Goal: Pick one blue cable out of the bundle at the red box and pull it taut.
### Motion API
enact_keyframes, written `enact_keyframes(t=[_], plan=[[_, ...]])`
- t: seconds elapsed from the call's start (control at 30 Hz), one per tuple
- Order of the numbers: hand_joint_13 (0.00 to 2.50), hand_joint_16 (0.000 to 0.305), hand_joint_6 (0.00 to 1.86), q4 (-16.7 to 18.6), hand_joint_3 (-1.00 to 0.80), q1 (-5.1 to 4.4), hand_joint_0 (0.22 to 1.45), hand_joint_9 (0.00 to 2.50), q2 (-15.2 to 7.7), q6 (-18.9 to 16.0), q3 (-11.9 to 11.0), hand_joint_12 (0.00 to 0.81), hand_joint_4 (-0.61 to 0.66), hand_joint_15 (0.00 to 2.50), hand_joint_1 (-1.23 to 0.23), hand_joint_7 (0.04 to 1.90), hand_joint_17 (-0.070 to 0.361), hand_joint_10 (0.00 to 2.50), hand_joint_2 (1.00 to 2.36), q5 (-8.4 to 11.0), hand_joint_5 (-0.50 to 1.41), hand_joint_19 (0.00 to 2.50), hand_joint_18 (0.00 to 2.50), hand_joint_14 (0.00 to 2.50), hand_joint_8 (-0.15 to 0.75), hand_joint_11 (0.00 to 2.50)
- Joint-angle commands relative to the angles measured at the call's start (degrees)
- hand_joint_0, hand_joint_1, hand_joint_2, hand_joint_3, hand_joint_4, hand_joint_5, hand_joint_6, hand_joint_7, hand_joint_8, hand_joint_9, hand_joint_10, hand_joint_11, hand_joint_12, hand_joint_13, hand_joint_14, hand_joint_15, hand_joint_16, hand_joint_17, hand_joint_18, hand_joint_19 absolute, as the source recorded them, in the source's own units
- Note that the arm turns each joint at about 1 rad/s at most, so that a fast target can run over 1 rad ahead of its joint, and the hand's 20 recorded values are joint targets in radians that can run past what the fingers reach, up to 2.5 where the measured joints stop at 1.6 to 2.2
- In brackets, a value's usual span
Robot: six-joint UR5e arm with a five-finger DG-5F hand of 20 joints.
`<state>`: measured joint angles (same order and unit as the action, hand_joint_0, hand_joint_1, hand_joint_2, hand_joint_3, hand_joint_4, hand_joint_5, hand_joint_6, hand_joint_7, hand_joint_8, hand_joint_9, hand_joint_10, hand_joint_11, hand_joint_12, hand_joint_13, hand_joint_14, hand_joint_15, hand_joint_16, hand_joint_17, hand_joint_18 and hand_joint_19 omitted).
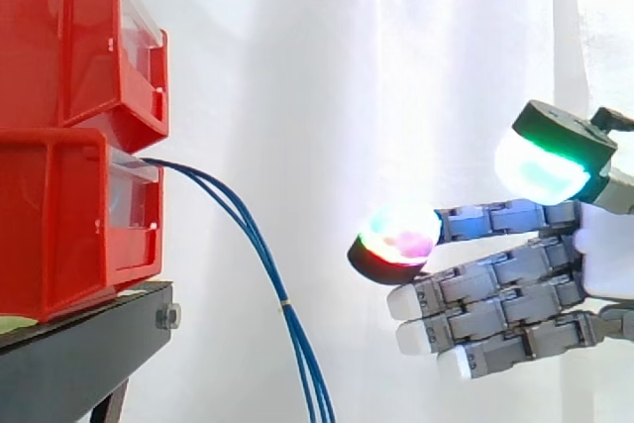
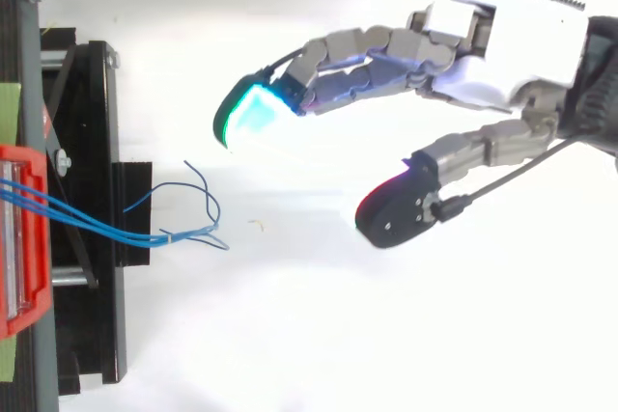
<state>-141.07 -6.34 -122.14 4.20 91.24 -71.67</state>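
Side view: red bins (image 1: 59,195) cut by left edge, blue cables (image 1: 285,306) run off bottom edge, hand (image 1: 604,255) cut at right edge. Cable start inside lower bin hidden.

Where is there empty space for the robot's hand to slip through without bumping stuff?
Bare room lies between the open robot hand and the hanging thin blue cables, before the white curtain, and above the cables beside the stacked red plastic bins. It is crowded where the cables bunch at the lower bin's mouth, over the black stand.
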Motion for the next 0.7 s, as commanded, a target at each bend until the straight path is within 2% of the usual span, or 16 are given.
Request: enact_keyframes(t=[0.0,0.07,0.13,0.17,0.2,0.23,0.3,0.33,0.37,0.43,0.67], plan=[[0.42,0.055,0.5,0.7,-0.5,-0.34,0.54,0.52,-2.6,0.2,-2.4,0.373,0.36,0.16,-0.7,0.77,0.125,0.0,1.0,-0.58,-0.17,0.27,0.39,0.01,0.329,0.11],[0.42,0.055,0.5,0.6,-0.5,-0.34,0.54,0.52,-4.3,-0.2,-4.1,0.374,0.36,0.16,-0.7,0.78,0.125,0.0,1.0,-1.37,-0.16,0.27,0.39,0.01,0.329,0.11],[0.42,0.055,0.5,0.3,-0.5,-0.34,0.54,0.52,-7.1,-1.7,-7.4,0.374,0.37,0.16,-0.7,0.79,0.125,0.0,1.0,-3.39,-0.16,0.27,0.39,0.01,0.329,0.11],[0.42,0.055,0.5,0.1,-0.5,-0.25,0.54,0.52,-7.9,-2.2,-8.3,0.374,0.36,0.16,-0.7,0.79,0.125,0.0,1.0,-4.01,-0.16,0.28,0.39,0.01,0.329,0.12],[0.42,0.055,0.5,-0.3,-0.5,-0.25,0.54,0.52,-9.2,-2.8,-9.8,0.374,0.36,0.17,-0.7,0.79,0.125,0.0,1.0,-4.8,-0.16,0.27,0.39,0.01,0.329,0.11],[0.42,0.055,0.5,-1.2,-0.5,-0.34,0.54,0.52,-10.8,-3.9,-12.2,0.374,0.37,0.17,-0.7,0.79,0.125,0.0,1.0,-5.94,-0.16,0.27,0.39,0.01,0.329,0.11],[0.42,0.055,0.5,-1.8,-0.5,-0.34,0.54,0.52,-11.9,-4.5,-14.0,0.374,0.36,0.17,-0.7,0.8,0.125,0.0,1.0,-6.55,-0.16,0.27,0.39,0.01,0.331,0.11],[0.42,0.055,0.5,-2.8,-0.5,-0.25,0.54,0.52,-14.1,-5.1,-17.3,0.374,0.37,0.16,-0.7,0.8,0.125,0.0,1.0,-7.79,-0.16,0.27,0.39,0.01,0.329,0.11],[0.42,0.055,0.5,-3.2,-0.5,-0.17,0.54,0.52,-15.0,-5.4,-18.3,0.374,0.37,0.16,-0.7,0.79,0.125,0.0,1.0,-8.58,-0.16,0.27,0.39,0.01,0.33,0.11],[0.42,0.055,0.5,-3.3,-0.5,-0.17,0.54,0.52,-15.3,-5.9,-18.8,0.373,0.37,0.17,-0.7,0.8,0.124,0.0,1.0,-9.19,-0.16,0.27,0.39,0.01,0.329,0.12],[0.42,0.055,0.5,-3.6,-0.5,-0.25,0.54,0.53,-15.3,-6.0,-18.8,0.373,0.37,0.16,-0.69,0.81,0.124,0.0,1.0,-9.46,-0.16,0.27,0.39,0.01,0.332,0.12]])
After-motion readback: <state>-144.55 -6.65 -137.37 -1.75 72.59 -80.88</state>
